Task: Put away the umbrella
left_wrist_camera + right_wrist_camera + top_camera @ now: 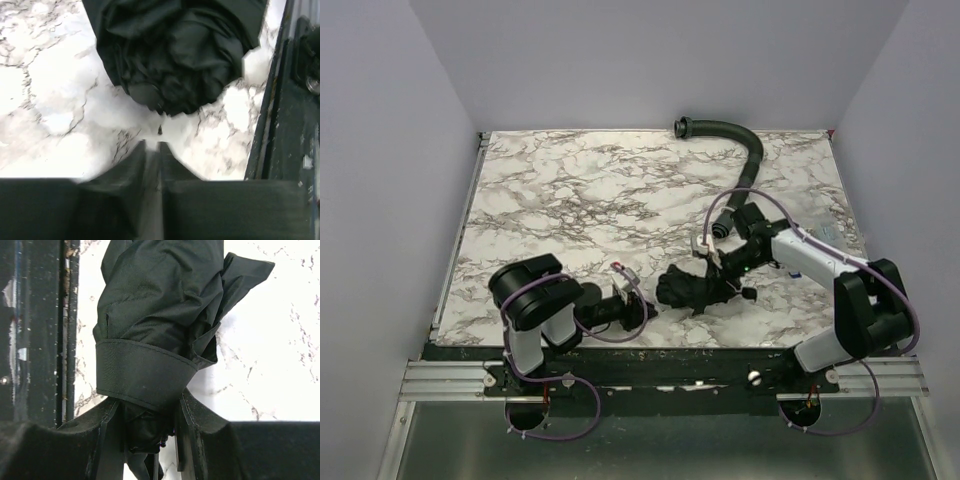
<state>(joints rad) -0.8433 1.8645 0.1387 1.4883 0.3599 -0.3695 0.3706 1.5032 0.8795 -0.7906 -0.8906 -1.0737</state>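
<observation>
The black fabric umbrella (692, 288) is scrunched into a short bundle on the white marble-patterned bench (570, 200) close to its near edge, between the two arms. The right gripper (147, 407) is pinching one end of it just below the stitched wrap band, while the left gripper (152, 146) sits just short of the other end, jaws pressed nearly together on nothing. My guess is it's light but floppy and kinda slick, so loose folds will slide and bunch; grab the firmer core around that band, not the puffy cloth.
</observation>
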